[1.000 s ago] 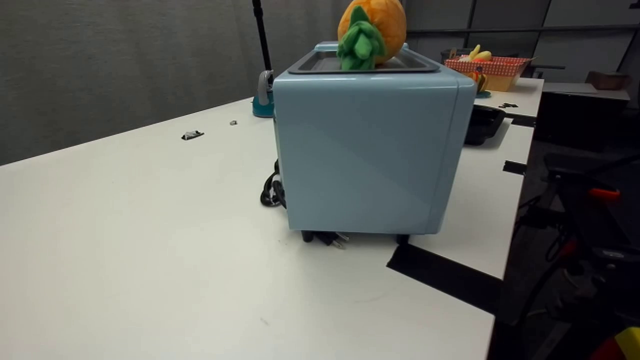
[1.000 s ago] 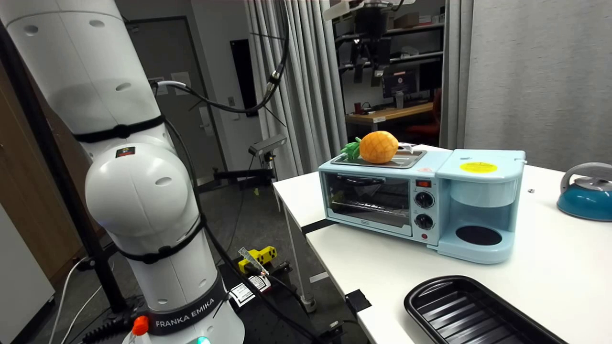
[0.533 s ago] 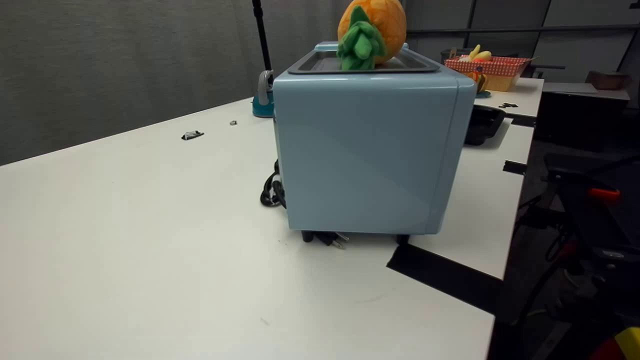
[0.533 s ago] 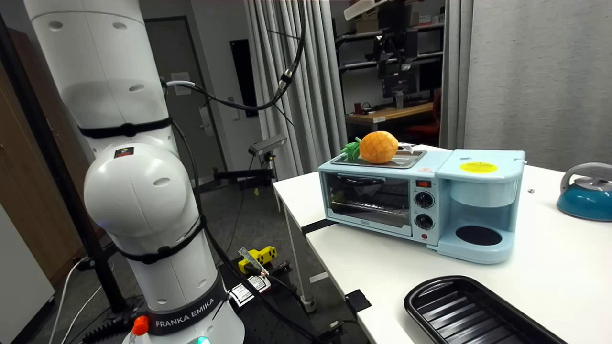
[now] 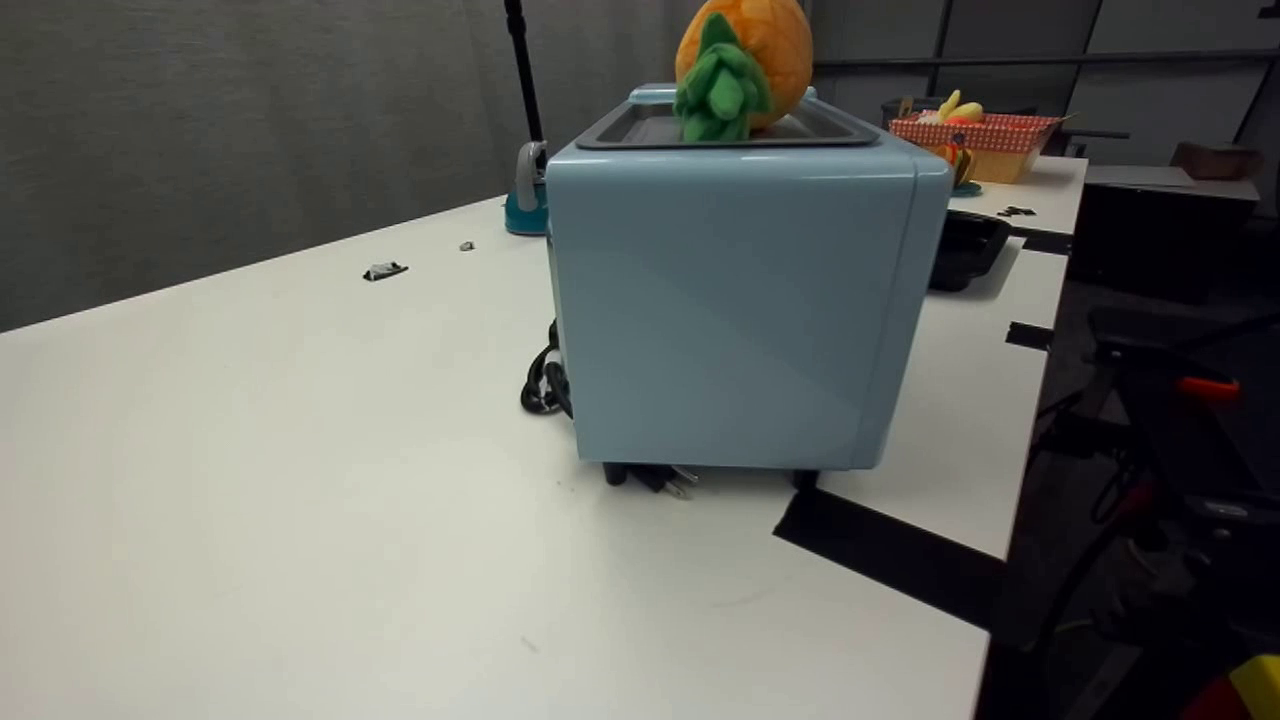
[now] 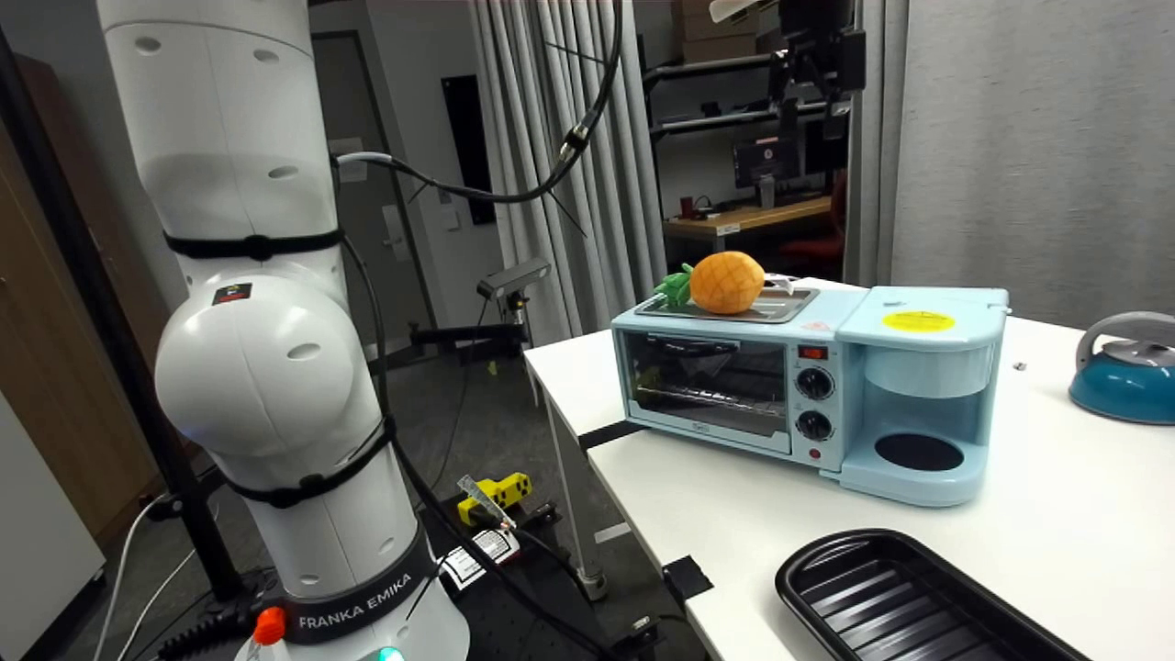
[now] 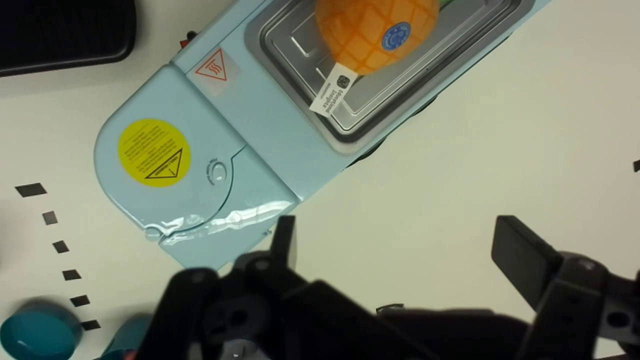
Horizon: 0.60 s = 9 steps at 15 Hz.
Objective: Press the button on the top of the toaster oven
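Observation:
The toaster oven is a pale blue appliance, and it stands on the white table in both exterior views (image 5: 740, 310) (image 6: 849, 404). The wrist view looks down on its top (image 7: 280, 120). A small oval button (image 7: 218, 171) with lettering beside it sits on the rounded lid, near a yellow round sticker (image 7: 155, 152). My gripper (image 7: 395, 240) is open and empty in the wrist view, its fingers apart over the table beside the oven's back edge. In an exterior view the gripper (image 6: 812, 115) hangs well above the oven, touching nothing.
An orange plush pineapple (image 6: 727, 283) lies on the metal tray (image 6: 799, 306) on the oven's top. A black ribbed pan (image 6: 909, 597) lies in front of the oven. A teal kettle (image 6: 1124, 381) stands at the right. A black cord (image 5: 543, 385) lies behind the oven.
In an exterior view the gripper has moved right and slightly up, and the arm has swung right with it. The oven, pineapple, pan and kettle have not moved.

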{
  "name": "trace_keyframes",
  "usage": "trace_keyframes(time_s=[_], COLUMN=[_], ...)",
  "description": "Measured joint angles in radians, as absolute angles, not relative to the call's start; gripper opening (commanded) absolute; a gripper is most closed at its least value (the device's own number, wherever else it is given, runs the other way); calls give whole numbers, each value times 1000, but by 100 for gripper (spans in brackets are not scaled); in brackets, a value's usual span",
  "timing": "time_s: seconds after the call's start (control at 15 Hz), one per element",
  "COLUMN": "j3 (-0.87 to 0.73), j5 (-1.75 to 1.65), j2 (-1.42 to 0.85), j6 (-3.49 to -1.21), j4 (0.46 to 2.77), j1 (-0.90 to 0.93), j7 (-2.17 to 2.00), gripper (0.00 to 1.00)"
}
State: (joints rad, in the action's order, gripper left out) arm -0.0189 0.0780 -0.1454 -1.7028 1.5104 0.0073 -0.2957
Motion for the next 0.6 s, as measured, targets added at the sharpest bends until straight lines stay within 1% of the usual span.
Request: trace_keyframes(time_s=[0.6], j3=[-21], j5=[78], j2=[-160], j6=[-1700], j4=[1490], j1=[5], j7=[-292], gripper=[100])
